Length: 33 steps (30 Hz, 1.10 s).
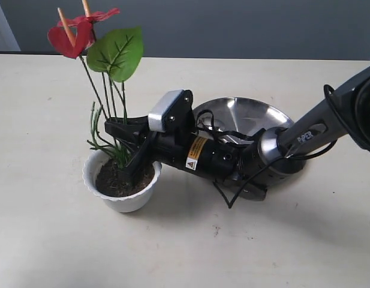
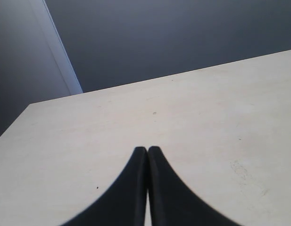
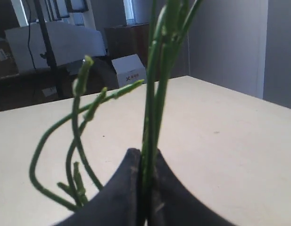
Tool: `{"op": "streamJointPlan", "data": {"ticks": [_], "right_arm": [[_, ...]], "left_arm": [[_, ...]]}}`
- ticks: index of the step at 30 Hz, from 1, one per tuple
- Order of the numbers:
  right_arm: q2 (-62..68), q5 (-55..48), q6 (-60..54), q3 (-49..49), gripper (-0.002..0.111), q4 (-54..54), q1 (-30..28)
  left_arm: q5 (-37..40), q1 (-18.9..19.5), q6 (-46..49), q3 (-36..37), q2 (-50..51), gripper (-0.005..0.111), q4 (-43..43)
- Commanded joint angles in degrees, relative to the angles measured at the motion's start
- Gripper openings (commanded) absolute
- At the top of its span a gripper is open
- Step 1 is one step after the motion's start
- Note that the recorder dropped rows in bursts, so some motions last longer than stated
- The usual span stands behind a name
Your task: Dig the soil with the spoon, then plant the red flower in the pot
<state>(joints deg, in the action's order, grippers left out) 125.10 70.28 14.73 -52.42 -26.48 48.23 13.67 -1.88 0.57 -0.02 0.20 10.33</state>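
Observation:
The red flower (image 1: 71,37) stands upright, its green stems (image 3: 152,117) running down into the soil (image 1: 111,180) of the white scalloped pot (image 1: 122,203) at the left of the table. My right gripper (image 1: 126,151) reaches across from the right, low over the pot's mouth. It is shut on the stems, which pass between its fingertips (image 3: 132,157) in the right wrist view (image 3: 145,153). My left gripper (image 2: 147,149) is shut on nothing, over bare table; the exterior view does not show it. The spoon is out of view.
A round steel plate (image 1: 244,117) lies behind the right arm, just right of the pot. A broad green leaf (image 1: 117,53) and curling side shoots (image 3: 74,141) spread around the gripped stems. Boxes and a stand sit beyond the table's far edge.

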Motion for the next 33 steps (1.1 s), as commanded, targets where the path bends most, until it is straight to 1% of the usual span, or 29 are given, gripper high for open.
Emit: {"op": "streamJointPlan", "data": {"ticks": [1,3,7,10,19,23,29,33], "right_arm": [[0.4,-5.5,-6.0,0.7,-0.001,-3.1,-0.2],[0.4,-6.5,-8.9,0.7,-0.001,-4.0,-0.2],[0.4,-6.4,-10.7,0.7,-0.001,-4.4,-0.2],[0.4,-6.4,-14.7,0.7,-0.001,-7.4,-0.2],[-1.0,-7.1,-15.7,0.7,-0.001,-8.0,-0.2],[-2.9,-7.1,-20.4,2.4,-0.001,-7.7,-0.2],[-5.1,-6.1,-21.2,5.2,-0.001,-4.9,-0.2],[-5.1,-5.5,-21.2,5.3,-0.001,-4.9,-0.2]], "left_arm": [[0.0,-0.1,-0.1,0.0,-0.2,0.000,-0.1],[0.0,-0.1,-0.1,0.0,-0.2,0.000,-0.1],[0.0,-0.1,-0.1,0.0,-0.2,0.000,-0.1],[0.0,-0.1,-0.1,0.0,-0.2,0.000,-0.1],[0.0,-0.1,-0.1,0.0,-0.2,0.000,-0.1],[0.0,-0.1,-0.1,0.0,-0.2,0.000,-0.1],[0.0,-0.1,-0.1,0.0,-0.2,0.000,-0.1],[0.0,-0.1,-0.1,0.0,-0.2,0.000,-0.1]]}}
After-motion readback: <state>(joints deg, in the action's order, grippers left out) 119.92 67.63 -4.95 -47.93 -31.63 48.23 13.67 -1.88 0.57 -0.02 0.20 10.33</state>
